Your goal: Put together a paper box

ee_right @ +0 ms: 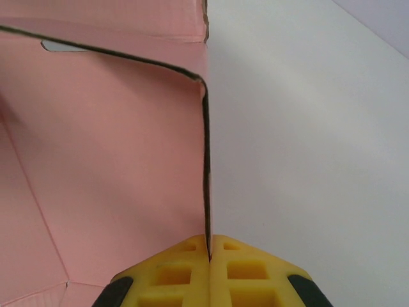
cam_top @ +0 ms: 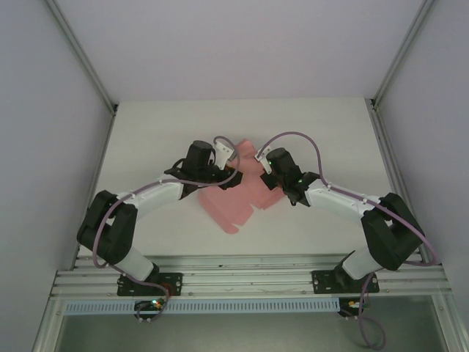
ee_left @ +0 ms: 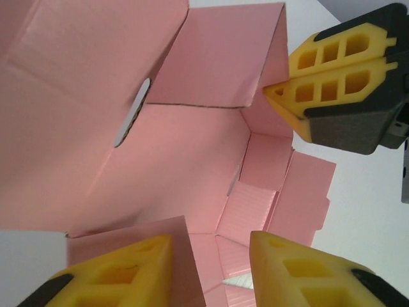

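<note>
Right gripper [ee_right: 209,242]: clamped on an upright flap of the paper box [cam_top: 238,202].
Left gripper [ee_left: 211,240]: jaws apart over it.
Around: white table [cam_top: 161,128].

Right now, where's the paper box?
Top view, centre of the table: paper box lies between left gripper and right gripper, which pinches one panel edge.

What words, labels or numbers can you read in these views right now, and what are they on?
None can be read. The paper box is plain pink card with no print on any panel or flap in view. The table has no lettering or signs.
</note>
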